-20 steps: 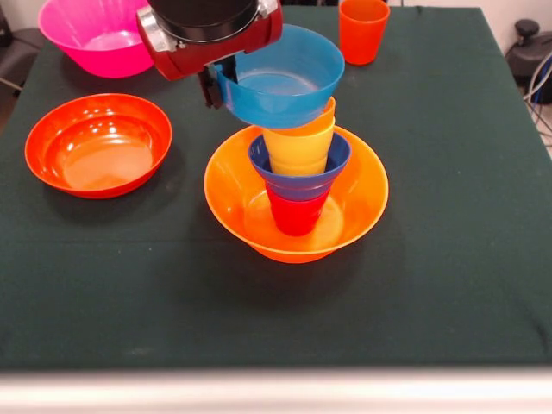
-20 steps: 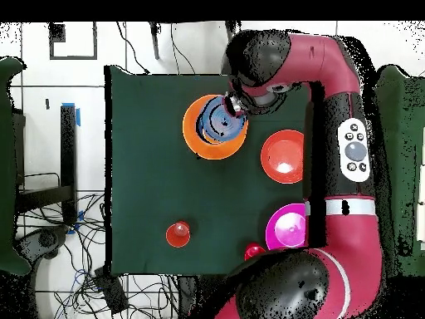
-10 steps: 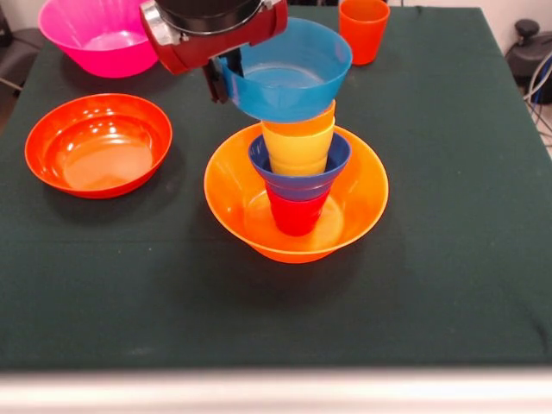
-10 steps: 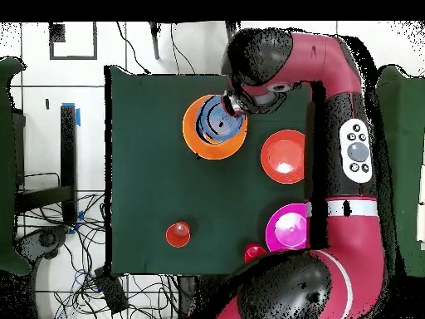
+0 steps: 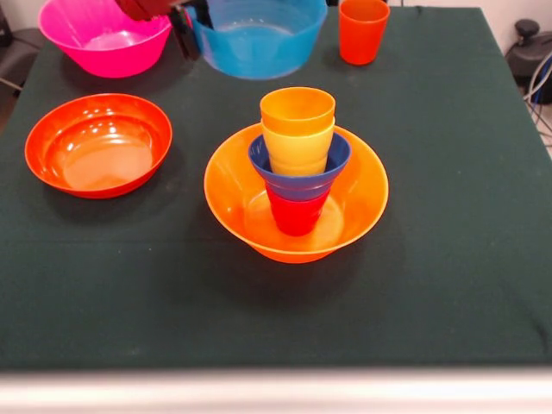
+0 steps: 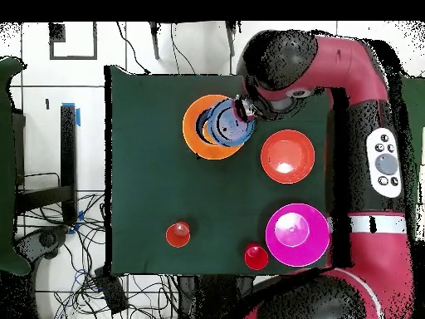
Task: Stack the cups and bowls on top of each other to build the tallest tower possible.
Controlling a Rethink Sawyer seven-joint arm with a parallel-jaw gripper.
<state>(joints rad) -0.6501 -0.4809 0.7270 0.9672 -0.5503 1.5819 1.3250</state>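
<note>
Front view, top centre: the gripper (image 5: pixel 191 26), jaws closed on the rim of the light blue bowl (image 5: pixel 254 34), holds it in the air. At frame centre, the tower (image 5: pixel 297 164) stands on the desk (image 5: pixel 448 259): yellow-orange bowl (image 5: pixel 358 211), red cup, dark blue bowl, two yellow cups.

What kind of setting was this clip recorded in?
Probably a robotics lab. A red robot arm works over a table covered in dark green cloth, loose cables trail across the tiled floor, and coloured plastic bowls and cups serve as test objects.
</note>
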